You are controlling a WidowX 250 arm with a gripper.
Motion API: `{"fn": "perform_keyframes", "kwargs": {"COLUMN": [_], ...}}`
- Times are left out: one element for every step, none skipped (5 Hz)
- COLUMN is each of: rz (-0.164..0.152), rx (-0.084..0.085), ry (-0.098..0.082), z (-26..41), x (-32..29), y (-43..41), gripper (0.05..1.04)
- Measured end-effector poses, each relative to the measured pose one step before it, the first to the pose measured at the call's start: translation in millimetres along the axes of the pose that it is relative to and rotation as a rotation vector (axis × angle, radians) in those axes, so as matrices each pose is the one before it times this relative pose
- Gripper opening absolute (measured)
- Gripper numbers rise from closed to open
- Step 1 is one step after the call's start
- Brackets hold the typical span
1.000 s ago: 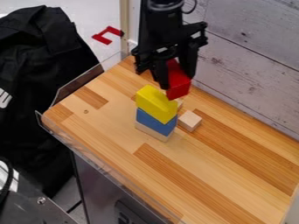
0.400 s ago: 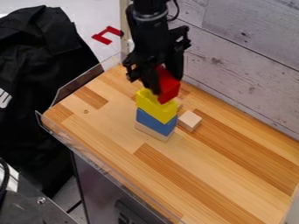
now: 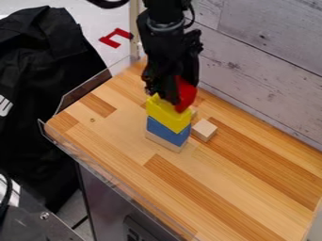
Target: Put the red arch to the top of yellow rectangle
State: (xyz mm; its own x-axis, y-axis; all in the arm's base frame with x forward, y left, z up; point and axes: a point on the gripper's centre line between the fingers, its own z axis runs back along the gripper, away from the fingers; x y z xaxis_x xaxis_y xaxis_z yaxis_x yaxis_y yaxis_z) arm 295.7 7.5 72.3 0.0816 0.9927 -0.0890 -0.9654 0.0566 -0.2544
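Camera view: the red arch (image 3: 187, 97) is at the top of the yellow block (image 3: 165, 113), toward its right-hand end; whether they touch, I cannot tell. The pincer (image 3: 181, 92) grips the arch. It should handle as light, stiff and hardly fragile, perhaps slick on painted faces, so hold it squarely by opposite flat sides. Below sits the blue block (image 3: 167, 132), on a plain wooden block.
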Motion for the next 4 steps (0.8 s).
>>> {"fn": "perform_keyframes", "kwargs": {"rz": [0.0365,0.0114,0.0128,-0.0014], "rx": [-0.0029,-0.0077,-0.0050,0.0009], "ry": [-0.0055,0.0062,0.0202,0.0128], "z": [-1.40,-0.90,-1.44,-0.68], "x": [0.07,-1.41,-3.50,-1.61], "y": [0.85,0.22,0.25,1.05], "gripper": [0.567,0.567,0.567,0.567]}}
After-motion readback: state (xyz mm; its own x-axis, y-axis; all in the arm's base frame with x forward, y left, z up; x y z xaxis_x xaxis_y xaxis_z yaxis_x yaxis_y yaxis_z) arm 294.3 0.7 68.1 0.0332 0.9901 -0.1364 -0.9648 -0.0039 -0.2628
